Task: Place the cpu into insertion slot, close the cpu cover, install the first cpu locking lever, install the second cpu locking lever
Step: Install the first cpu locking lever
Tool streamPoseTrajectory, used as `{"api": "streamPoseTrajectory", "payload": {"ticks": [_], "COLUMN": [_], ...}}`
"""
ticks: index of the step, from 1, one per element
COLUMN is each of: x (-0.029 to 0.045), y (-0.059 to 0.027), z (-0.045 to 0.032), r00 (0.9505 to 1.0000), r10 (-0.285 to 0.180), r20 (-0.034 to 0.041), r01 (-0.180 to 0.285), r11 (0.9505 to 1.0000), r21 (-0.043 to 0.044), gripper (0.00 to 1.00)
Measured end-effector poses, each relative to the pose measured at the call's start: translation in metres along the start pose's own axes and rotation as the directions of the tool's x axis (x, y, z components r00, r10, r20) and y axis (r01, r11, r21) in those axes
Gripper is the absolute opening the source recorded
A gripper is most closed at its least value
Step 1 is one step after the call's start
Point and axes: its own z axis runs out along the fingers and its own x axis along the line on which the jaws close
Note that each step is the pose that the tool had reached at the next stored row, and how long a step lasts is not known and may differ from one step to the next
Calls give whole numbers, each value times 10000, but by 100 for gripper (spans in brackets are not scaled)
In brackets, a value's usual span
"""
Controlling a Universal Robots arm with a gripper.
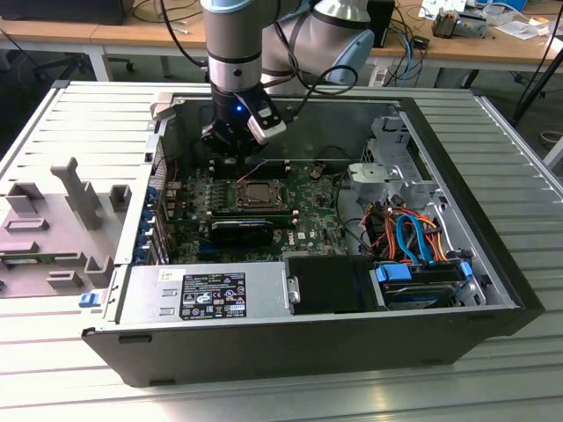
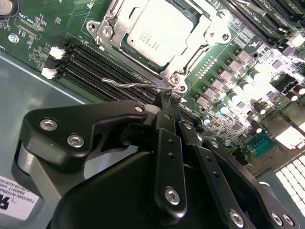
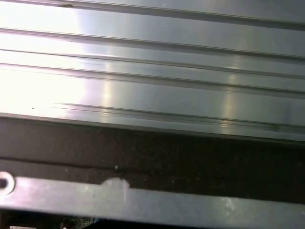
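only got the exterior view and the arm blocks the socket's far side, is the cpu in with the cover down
Observer: In the second wrist view the cpu lies inside the frame of the cpu cover, which sits flat around it.
Operator: where's the pincer tip
Observer: The pincer has its tip right at a thin wire lever along the cover's edge.
Operator: is that lever hooked down
Observer: I cannot tell. Its free end reaches out over the black memory slots beside the cover.
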Motion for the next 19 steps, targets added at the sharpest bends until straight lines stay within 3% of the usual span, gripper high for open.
{"api": "streamPoseTrajectory", "payload": {"ticks": [19], "x": [-120], "y": [13], "z": [122], "r00": [10000], "r10": [-65], "r20": [-8], "r01": [65], "r11": [10000], "r21": [73], "gripper": [11]}}
